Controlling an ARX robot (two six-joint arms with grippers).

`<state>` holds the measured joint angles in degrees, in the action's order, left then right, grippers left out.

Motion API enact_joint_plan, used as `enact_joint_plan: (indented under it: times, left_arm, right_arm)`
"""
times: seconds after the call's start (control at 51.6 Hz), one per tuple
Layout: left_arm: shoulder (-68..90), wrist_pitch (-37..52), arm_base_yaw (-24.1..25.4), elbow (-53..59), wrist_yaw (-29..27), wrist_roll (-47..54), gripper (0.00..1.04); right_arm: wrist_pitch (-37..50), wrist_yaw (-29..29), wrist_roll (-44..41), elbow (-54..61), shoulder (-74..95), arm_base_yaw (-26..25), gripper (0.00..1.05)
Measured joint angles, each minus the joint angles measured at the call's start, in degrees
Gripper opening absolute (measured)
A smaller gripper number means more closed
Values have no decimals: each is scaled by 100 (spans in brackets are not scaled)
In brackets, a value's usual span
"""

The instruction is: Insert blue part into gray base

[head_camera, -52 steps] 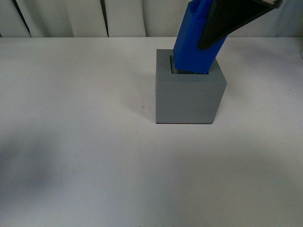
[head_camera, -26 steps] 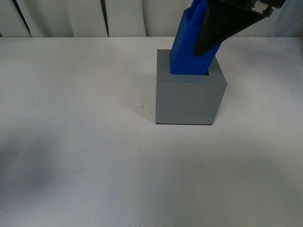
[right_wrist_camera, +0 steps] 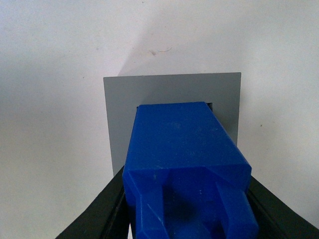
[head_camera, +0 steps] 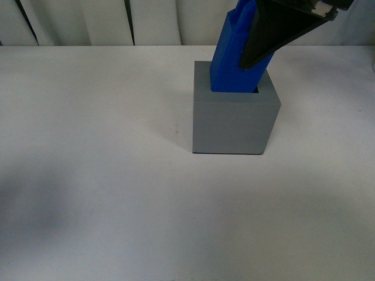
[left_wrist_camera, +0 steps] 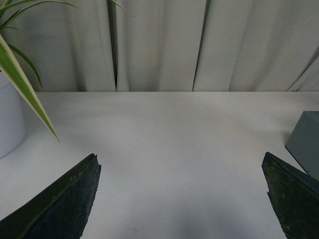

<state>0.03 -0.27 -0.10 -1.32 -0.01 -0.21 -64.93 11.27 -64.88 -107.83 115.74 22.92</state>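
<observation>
The gray base (head_camera: 234, 126) stands on the white table right of centre. The blue part (head_camera: 231, 61) leans slightly, with its lower end inside the base's square recess. My right gripper (head_camera: 266, 41) is shut on the blue part near its top. In the right wrist view the blue part (right_wrist_camera: 184, 149) fills the space between the black fingers (right_wrist_camera: 99, 214) and covers the recess of the gray base (right_wrist_camera: 119, 109). My left gripper (left_wrist_camera: 182, 199) is open and empty over bare table. The base's edge (left_wrist_camera: 305, 142) shows in its view.
A white pot (left_wrist_camera: 10, 119) with long green leaves (left_wrist_camera: 22, 84) stands at one side in the left wrist view. Pale curtains (head_camera: 105, 23) hang behind the table's far edge. The white table (head_camera: 105, 175) stretches left of and in front of the base.
Since one second ago the blue part has sunk into the recess and hides the gray floor that showed beside it. Over the last half second nothing visibly moves.
</observation>
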Motion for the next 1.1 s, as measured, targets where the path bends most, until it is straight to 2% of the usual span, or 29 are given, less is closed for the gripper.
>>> enact_joint_plan:
  times: [0.407,0.775,0.814,0.872,1.104]
  left_arm:
    - [0,0,0,0,-2,-2,99]
    - [0,0,0,0,0,-2,99]
    - [0,0,0,0,0,-2,99]
    - [0,0,0,0,0,-2,99]
    - [0,0,0,0,0,-2,99]
  right_arm:
    - [52,-105,-37,15,52,-2,47]
    - [107,221,79,37,42,-42,97]
    - [118,271,107,37,26,-55,99]
    - [138,367,120,44,-46,-87,97]
    - [256,885,181,348,-658,-297,97]
